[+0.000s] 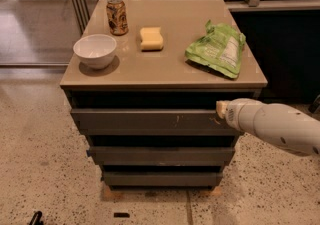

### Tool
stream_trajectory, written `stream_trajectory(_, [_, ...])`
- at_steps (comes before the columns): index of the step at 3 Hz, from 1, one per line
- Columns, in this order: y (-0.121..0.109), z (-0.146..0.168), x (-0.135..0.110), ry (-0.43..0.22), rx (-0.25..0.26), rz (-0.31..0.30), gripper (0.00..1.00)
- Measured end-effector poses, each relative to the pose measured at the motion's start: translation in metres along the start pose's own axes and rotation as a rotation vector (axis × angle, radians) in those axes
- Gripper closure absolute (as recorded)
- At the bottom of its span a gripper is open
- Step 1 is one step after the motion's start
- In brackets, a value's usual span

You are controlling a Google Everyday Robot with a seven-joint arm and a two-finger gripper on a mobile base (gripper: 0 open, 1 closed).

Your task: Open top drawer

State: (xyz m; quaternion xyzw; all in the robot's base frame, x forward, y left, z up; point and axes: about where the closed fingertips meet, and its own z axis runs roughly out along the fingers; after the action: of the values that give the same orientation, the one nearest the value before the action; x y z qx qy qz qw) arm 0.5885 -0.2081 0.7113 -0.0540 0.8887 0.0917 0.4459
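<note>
One risk noted: the hand [221,109], its grip state not discernible, sits at the right end of the top drawer [150,119] front, just under the front-right corner of the table [175,66], so an off-centre pull on the handleless front could slip or rack it.

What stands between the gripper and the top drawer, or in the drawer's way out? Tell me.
Nothing visible does. The gripper sits at the right end of the top drawer, and no object stands before the drawer's front.
</note>
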Motion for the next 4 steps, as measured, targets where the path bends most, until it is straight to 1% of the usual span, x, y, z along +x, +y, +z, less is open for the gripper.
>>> stream_trajectory(1, [-0.0155, 0.028, 0.0071, 0.043, 0.039, 0.026, 1.0])
stream_trajectory(2, [-0.0153, 0.0271, 0.0057, 0.043, 0.039, 0.026, 1.0])
stream_trajectory(4, [-0.0111, 0.0251, 0.0108, 0.098, 0.024, -0.033, 1.0])
